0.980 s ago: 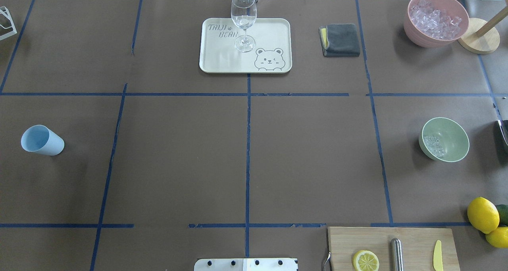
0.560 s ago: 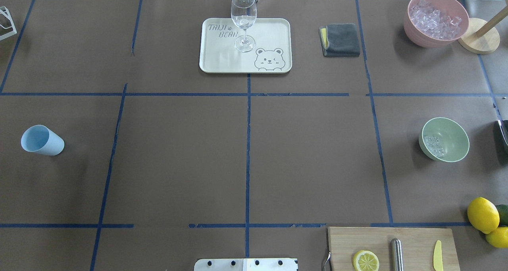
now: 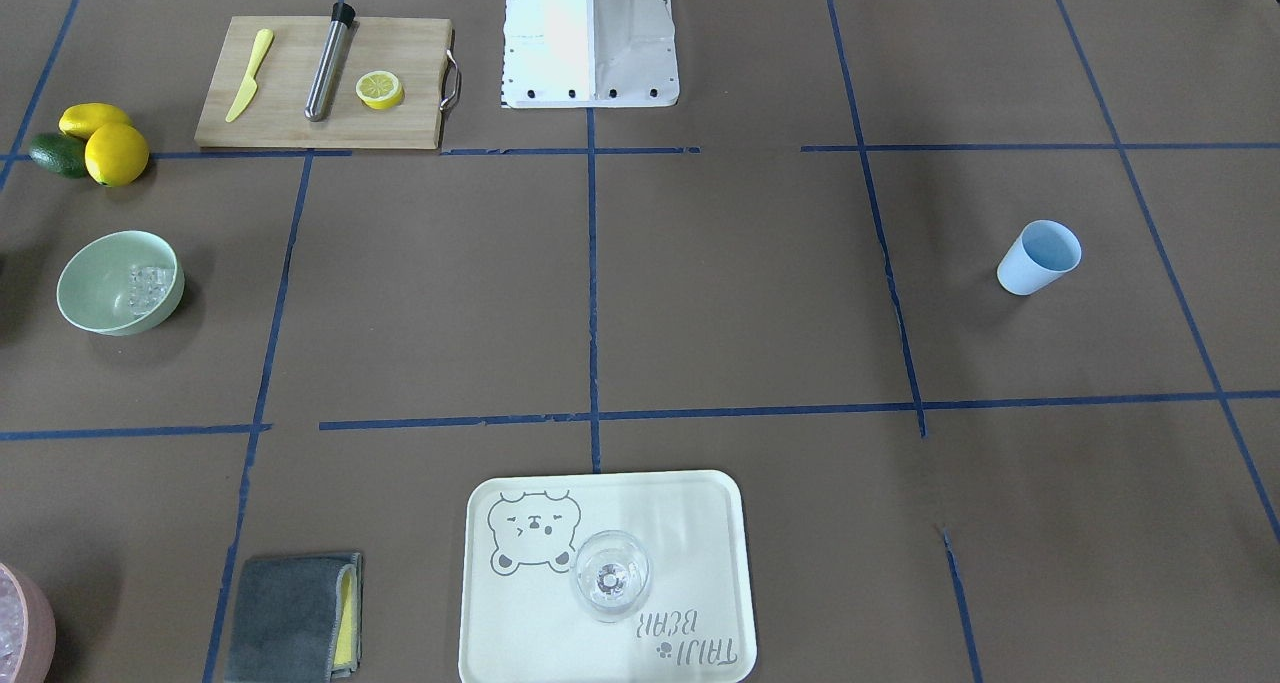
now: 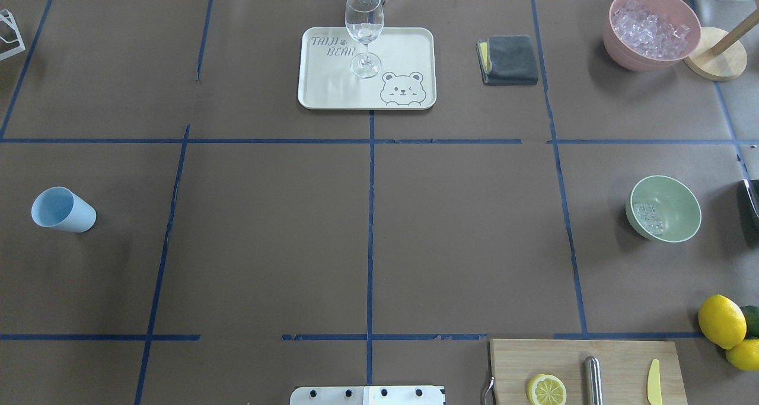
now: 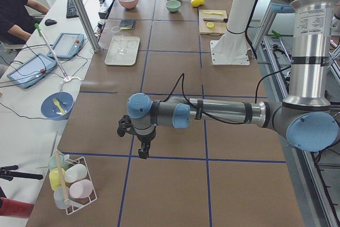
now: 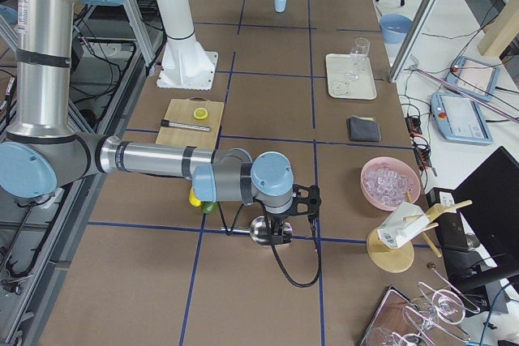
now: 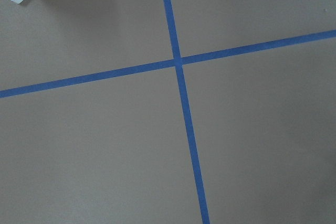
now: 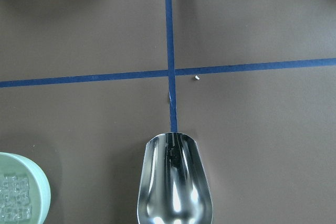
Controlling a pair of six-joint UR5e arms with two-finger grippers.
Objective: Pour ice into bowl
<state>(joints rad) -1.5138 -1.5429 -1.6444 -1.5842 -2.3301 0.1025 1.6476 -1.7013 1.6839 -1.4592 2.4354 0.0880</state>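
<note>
ice (image 4: 647,216): small clear glassy cubes, one clump, low on the bowl's inner wall, on the side toward the table centre
bowl (image 4: 682,212): pale mint, round, plain, upright; on the robot's right part of the table, between pink bowl (image 4: 619,49) and lemons (image 4: 721,321), well apart from both
cup (image 4: 62,210): light blue, standing, far left side, well apart from bowl
right gripper (image 6: 280,234): points down; fingers wide open
scoop (image 8: 175,182): shiny metal, below right gripper, near bowl but apart; not gripped
left gripper (image 5: 142,152): points down over tape cross (image 7: 177,62); fingers wide open
</note>
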